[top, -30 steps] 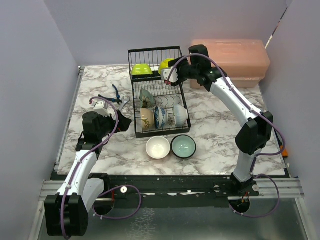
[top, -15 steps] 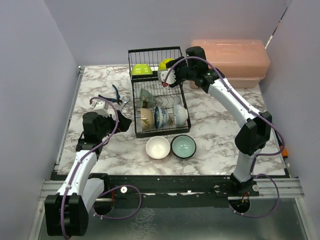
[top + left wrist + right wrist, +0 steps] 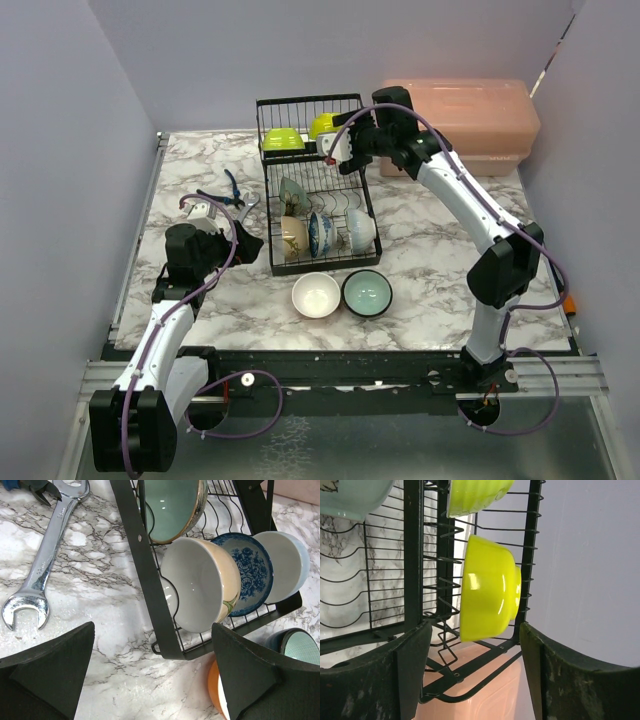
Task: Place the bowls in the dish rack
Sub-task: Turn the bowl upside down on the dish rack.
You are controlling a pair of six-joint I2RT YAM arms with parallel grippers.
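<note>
While hanging at the right end of the dish rack's (image 3: 269, 220) top shelf, upper centre of the overhead view, right gripper (image 3: 475, 625) spread wide and pinching nothing. Just between the fingertips and beyond them in the wrist view, a yellow-green bowl (image 3: 487, 595): upside down on the shelf wires, axis lying left to right in that frame, rim to the left against the wire floor, foot to the right. Open gap on the frame's left side; on the right side, cannot tell whether touching. Further left on the same shelf, a second yellow-green bowl (image 3: 283, 139), likewise inverted.

Down in the lower tier, standing on edge in the slots with mouths turned to the left of the other wrist frame: teal bowl (image 3: 172, 505), beige-patterned bowl (image 3: 200, 590), blue-patterned bowl (image 3: 247, 575), pale bowl (image 3: 285, 562). Facing that tier's near corner from low over the marble table (image 3: 420, 250), left gripper (image 3: 153, 627), also spread wide, empty.

At upper left of its frame, a wrench (image 3: 42, 565) lying flat, pliers (image 3: 232, 186) just beyond. In front of the rack, lower centre overhead, white bowl (image 3: 316, 295) and teal-lined bowl (image 3: 367, 293), upright, side by side. Upper right, behind the right arm, a pink box (image 3: 470, 115).
</note>
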